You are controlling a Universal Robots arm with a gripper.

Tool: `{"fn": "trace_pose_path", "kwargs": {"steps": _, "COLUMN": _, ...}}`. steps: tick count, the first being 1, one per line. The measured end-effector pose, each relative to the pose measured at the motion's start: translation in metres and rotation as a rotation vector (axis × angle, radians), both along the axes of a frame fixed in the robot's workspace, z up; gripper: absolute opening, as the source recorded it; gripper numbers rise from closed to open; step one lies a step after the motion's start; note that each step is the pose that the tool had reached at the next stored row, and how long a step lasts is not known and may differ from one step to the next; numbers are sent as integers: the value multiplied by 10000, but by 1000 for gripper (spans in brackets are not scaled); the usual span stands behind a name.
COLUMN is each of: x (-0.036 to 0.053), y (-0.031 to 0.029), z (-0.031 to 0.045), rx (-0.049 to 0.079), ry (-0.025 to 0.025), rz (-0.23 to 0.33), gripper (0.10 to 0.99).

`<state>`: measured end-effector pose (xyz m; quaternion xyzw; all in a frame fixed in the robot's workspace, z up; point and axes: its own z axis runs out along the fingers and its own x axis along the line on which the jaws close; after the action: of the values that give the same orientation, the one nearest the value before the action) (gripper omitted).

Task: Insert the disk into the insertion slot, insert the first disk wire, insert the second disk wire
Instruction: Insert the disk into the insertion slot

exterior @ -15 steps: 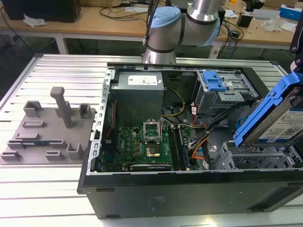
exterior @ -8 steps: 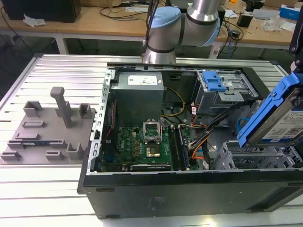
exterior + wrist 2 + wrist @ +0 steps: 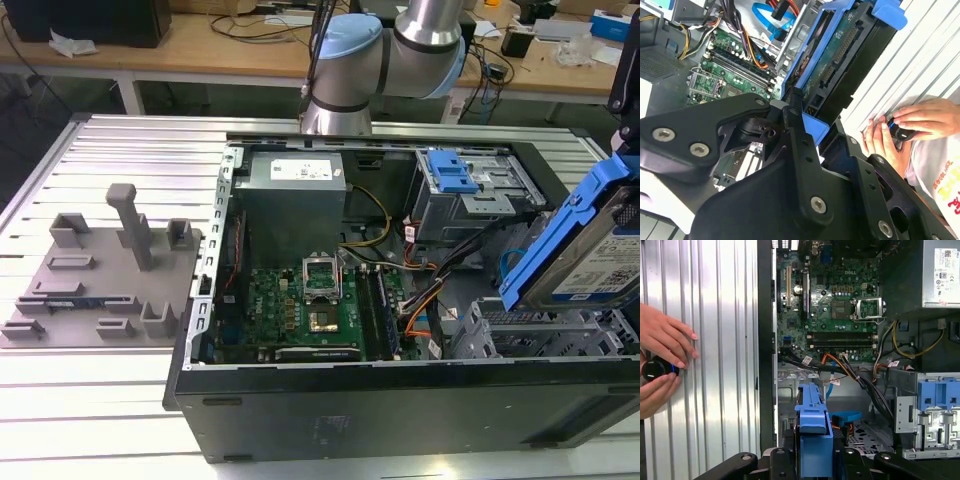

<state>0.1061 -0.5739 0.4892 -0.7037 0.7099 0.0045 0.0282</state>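
- Blue plastic frames the disk, a silver drive whose white label faces sideways, toward the exterior camera, at the exterior view's right.
- The end effector is clamped on the disk. In the first wrist view a black finger sits on each side of the blue carrier edge.
- The disk is tilted. Its low end points toward the inside of the computer case, and its high end points toward the exterior view's right.
- The disk hangs just above the insertion slot, a low grey perforated cage in the near corner of the computer case.
- The disk is not yet seated in the insertion slot. Whether its lower corner touches the cage cannot be determined.
- A taller cage with a blue latch stands behind the insertion slot in the exterior view.
- The computer case lies open on its side on the grooved metal table.
- Inside the case, the green motherboard lies flat, with the grey power supply behind it.
- Orange and black cables run between the motherboard and the insertion slot.
- A grey fixture plate lies on the table at the exterior view's left, apart from the computer case.
- In the first wrist view, two hands rest on the table beside the computer case, around a black knob.
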Motion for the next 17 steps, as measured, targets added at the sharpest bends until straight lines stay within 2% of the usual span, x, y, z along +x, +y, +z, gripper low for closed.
{"fn": "trace_pose_path", "kwargs": {"steps": 6, "x": 0, "y": 37, "z": 0, "rx": -7, "ry": 1, "rz": 0, "gripper": 365}}
{"fn": "trace_pose_path", "kwargs": {"steps": 13, "x": 0, "y": 137, "z": -9, "rx": -76, "ry": 1, "rz": 0, "gripper": 365}}
{"fn": "trace_pose_path", "kwargs": {"steps": 17, "x": 0, "y": 169, "z": -25, "rx": -86, "ry": 1, "rz": 1, "gripper": 365}}
